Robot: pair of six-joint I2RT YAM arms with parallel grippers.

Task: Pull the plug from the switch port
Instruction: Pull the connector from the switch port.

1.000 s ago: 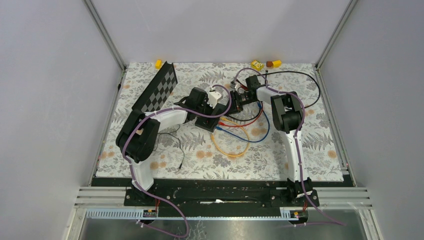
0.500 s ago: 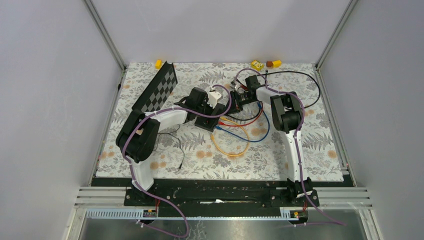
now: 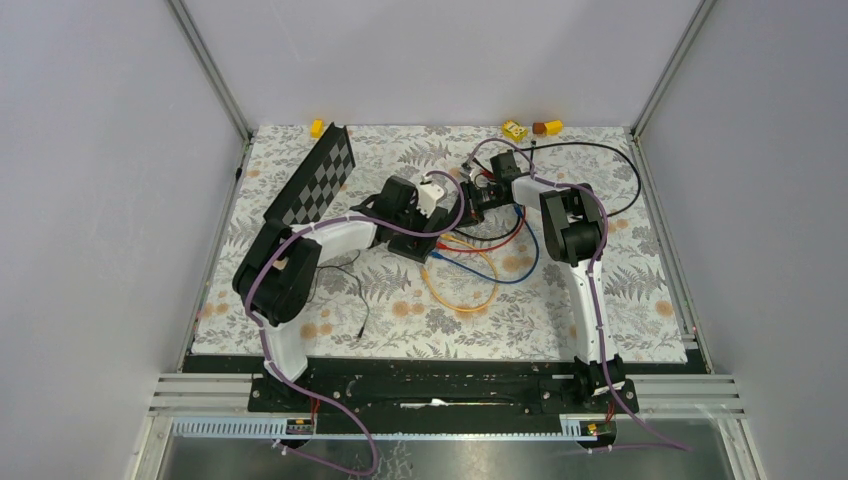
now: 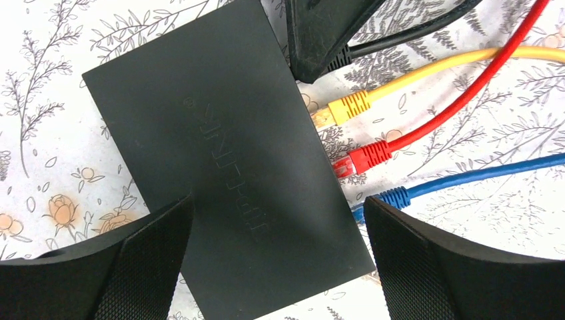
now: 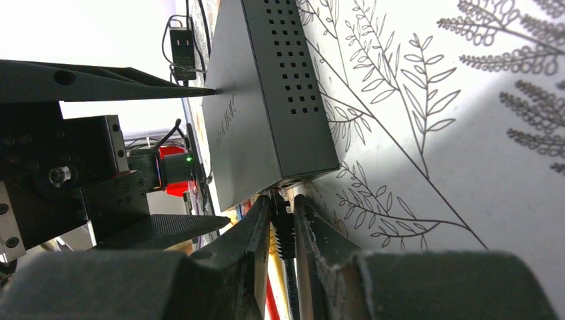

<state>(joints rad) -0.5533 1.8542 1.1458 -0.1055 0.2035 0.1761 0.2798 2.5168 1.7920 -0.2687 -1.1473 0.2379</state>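
The switch (image 4: pixel 220 153) is a flat matte-black box lying under my left wrist; in the top view only a corner of the switch (image 3: pixel 410 247) shows. My left gripper (image 4: pixel 278 207) is open, and its fingers (image 4: pixel 120 267) stand to either side of the switch. Yellow (image 4: pixel 346 107), red (image 4: pixel 366 155) and blue (image 4: pixel 394 196) plugs meet its port edge. My right gripper (image 5: pixel 283 208) is shut on a black plug (image 5: pixel 282 223) right at the corner port of the switch (image 5: pixel 266 113). The right gripper's fingers (image 4: pixel 320 40) also show in the left wrist view.
A chequered board (image 3: pixel 315 185) lies at the far left. A small black adapter (image 5: pixel 180 41) with a thin wire lies beyond the switch. Yellow, red and blue cables (image 3: pixel 465 290) loop over the mat's middle. Small yellow blocks (image 3: pixel 515 129) sit at the back edge.
My right gripper has shifted slightly left toward the switch. The left arm has barely moved.
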